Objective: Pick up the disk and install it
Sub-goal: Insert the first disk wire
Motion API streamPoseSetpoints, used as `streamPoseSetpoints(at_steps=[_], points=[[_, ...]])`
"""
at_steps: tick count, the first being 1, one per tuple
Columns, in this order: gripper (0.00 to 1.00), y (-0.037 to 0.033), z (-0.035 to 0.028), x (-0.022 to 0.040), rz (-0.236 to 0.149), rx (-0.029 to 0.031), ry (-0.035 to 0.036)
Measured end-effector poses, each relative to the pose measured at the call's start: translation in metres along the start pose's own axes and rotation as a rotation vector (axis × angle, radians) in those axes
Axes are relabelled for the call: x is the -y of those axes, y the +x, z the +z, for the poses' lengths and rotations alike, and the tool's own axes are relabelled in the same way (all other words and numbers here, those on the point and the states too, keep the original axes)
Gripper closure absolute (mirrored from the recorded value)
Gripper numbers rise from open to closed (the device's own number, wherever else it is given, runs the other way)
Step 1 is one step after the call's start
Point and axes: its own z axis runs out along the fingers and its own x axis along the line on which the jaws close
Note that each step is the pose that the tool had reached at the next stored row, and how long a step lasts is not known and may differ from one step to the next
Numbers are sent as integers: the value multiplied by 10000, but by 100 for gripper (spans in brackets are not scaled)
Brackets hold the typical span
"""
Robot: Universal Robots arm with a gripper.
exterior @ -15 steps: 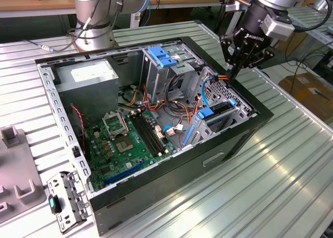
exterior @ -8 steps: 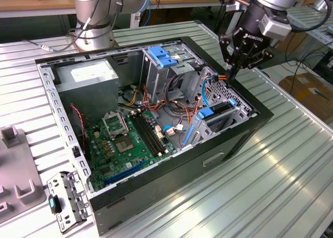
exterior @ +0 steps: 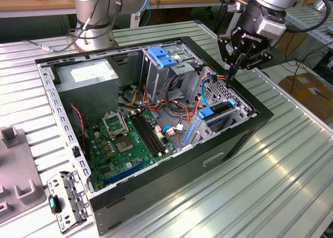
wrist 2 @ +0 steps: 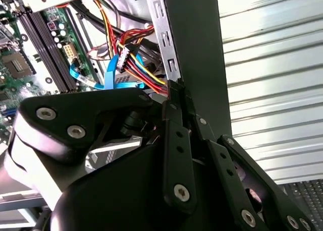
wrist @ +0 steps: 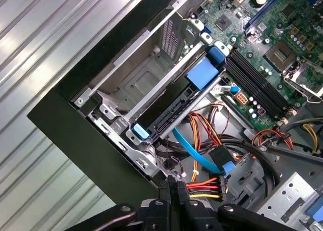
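Installation stage: the disk (exterior: 210, 113) stands on edge in a slot of the drive cage (exterior: 243, 111), at the lower right of the open computer case (exterior: 156, 196) in the exterior view. In the first wrist view the disk (wrist: 199, 74) turns its blue end handle toward the motherboard (wrist: 262, 64). It looks lodged in the slot rather than lying loose; whether it is pushed fully home cannot be told.

The gripper (exterior: 233, 70) hangs at the upper right of the exterior view, over the cage's far corner and apart from the disk. Its 2 fingers are nearly closed, as both wrist views show. In the first wrist view the gripper (wrist: 170, 183) is right at a red, yellow and orange wire bundle (wrist: 204, 185); contact with it cannot be judged.

Judged from this, the pick-up is done; whether the step in hand is seating the disk or handling its cable stays open. Any further push would call for the tips to be free of the wires, to meet the blue handle squarely and to press along the line of the slot. They would also need to keep off the wire bundle and the blue data cable (wrist: 194, 153).
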Motion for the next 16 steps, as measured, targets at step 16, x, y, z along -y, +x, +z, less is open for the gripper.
streamPoseSetpoints(at_steps=[16], points=[[84,-23,12,-24,1431,54,20]])
